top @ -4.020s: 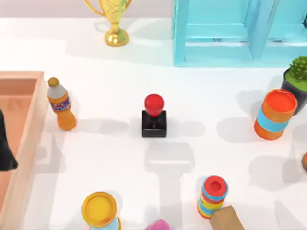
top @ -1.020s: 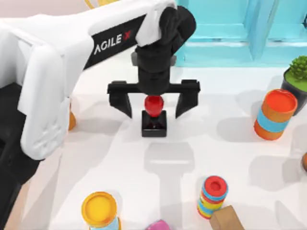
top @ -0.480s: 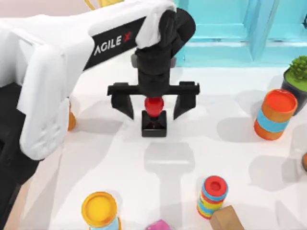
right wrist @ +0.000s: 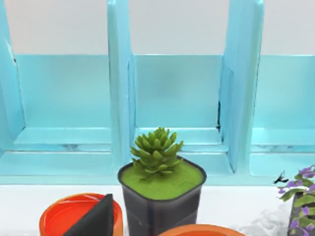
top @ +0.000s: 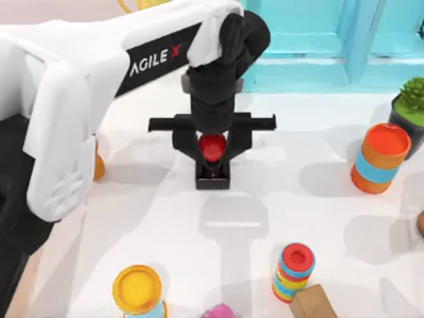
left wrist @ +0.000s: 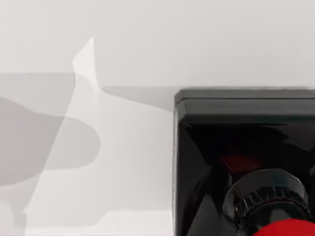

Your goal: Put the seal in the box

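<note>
- Left gripper [top: 212, 147], black, two-fingered, on the white AgileX arm, reaching down over mid-surface; fingers [top: 187, 144] closed in on the glossy red round knob.
- Small seal with black square block base and red knob [top: 212, 162] standing upright on the white surface [top: 298, 212], near its middle.
- Black base seen close in the left wrist view [left wrist: 236, 147], flat on the surface.
- Green succulent in a dark square pot [right wrist: 160, 189] before the light blue slatted crate [right wrist: 118, 98].
</note>
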Controlling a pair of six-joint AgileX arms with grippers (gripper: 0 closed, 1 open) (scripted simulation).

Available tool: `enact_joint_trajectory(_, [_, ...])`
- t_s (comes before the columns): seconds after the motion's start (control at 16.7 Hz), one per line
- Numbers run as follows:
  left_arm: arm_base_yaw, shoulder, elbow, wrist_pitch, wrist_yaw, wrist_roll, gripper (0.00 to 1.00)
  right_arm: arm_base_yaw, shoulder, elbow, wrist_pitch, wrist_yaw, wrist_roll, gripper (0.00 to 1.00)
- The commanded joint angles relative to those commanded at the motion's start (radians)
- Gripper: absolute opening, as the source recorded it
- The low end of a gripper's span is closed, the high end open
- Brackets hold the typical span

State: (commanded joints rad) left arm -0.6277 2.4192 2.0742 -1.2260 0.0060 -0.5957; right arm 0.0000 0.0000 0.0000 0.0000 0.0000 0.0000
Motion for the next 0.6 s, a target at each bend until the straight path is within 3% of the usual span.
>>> enact_joint_trajectory(0.12, [0.000, 0.000, 0.000, 0.000, 0.000, 0.000, 0.02, 0.000, 0.000, 0.000, 0.000, 0.000, 0.000, 1.00])
enact_joint_trajectory(0.18, [0.000, 0.000, 0.000, 0.000, 0.000, 0.000, 0.00, 0.000, 0.000, 0.000, 0.000, 0.000, 0.000, 1.00])
enact_joint_trajectory(0.6, [0.000, 0.000, 0.000, 0.000, 0.000, 0.000, 0.00, 0.000, 0.000, 0.000, 0.000, 0.000, 0.000, 1.00])
